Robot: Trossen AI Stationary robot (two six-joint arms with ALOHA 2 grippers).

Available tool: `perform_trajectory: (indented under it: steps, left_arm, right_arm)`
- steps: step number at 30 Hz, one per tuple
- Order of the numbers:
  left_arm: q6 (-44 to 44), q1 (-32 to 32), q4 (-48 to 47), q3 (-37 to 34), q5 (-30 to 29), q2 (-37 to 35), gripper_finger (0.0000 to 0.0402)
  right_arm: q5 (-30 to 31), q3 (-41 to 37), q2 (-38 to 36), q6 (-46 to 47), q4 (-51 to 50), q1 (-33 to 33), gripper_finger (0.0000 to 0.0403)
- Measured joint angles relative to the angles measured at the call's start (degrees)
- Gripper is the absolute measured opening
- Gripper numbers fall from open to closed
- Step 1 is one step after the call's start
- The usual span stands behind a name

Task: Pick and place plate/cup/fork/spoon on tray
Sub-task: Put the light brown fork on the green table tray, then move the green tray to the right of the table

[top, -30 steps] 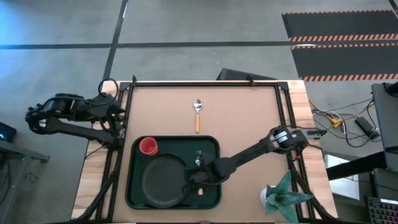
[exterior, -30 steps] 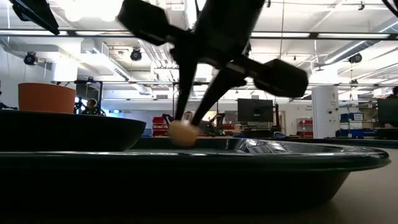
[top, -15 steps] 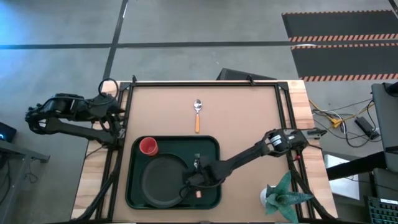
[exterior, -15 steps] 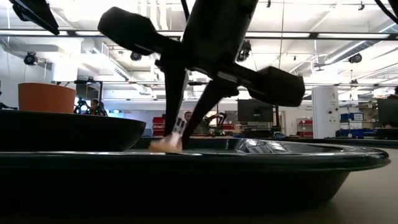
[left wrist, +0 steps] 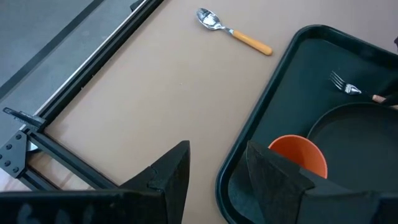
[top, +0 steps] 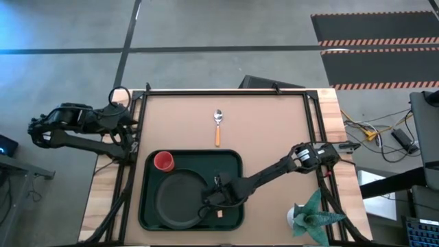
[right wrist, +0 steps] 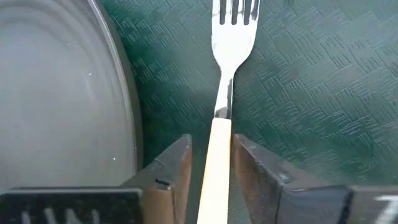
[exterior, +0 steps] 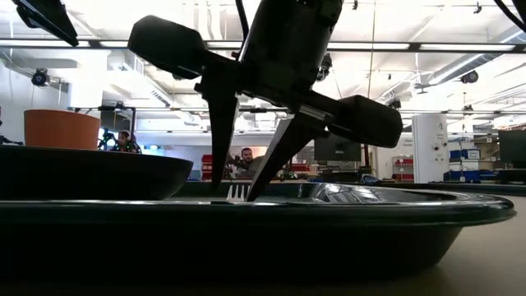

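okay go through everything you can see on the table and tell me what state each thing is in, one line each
plate: flat on the tray, empty.
cup: upright in a tray corner.
fork: lying flat on the tray beside the plate, between the right gripper's jaws.
spoon: on the bare table, not yet on the tray.
tray: holds plate, cup and fork.
right gripper: low over the fork, jaws open.
left gripper: waiting off the table's edge, jaws open.

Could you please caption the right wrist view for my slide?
Right pincer open astride the fork lying on the tray beside the plate.
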Motion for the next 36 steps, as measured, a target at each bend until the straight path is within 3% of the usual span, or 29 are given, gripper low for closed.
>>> perform_trajectory:
  steps: [9, 14, 20, 36]
  left_arm:
    - [-0.16, -0.01, 0.01, 0.0, 0.02, 0.0, 0.0142]
    - [-0.16, -0.01, -0.02, -0.02, 0.02, 0.0, 0.0142]
    - [-0.27, -0.01, -0.02, -0.02, 0.02, 0.0, 0.0142]
    - [-0.48, 0.0, 0.0, -0.02, 0.02, 0.01, 0.0142]
  right_arm:
    - [3.52, 0.63, -3.03, -2.19, -6.2, -0.02, 0.0116]
    - [2.65, 0.63, -4.53, -2.0, -13.79, 0.11, 0.0079]
    - [1.02, 0.63, -4.28, -4.13, -13.15, 0.11, 0.0014]
    - [-5.0, -7.03, -3.63, -4.18, -13.2, 0.24, 0.0008]
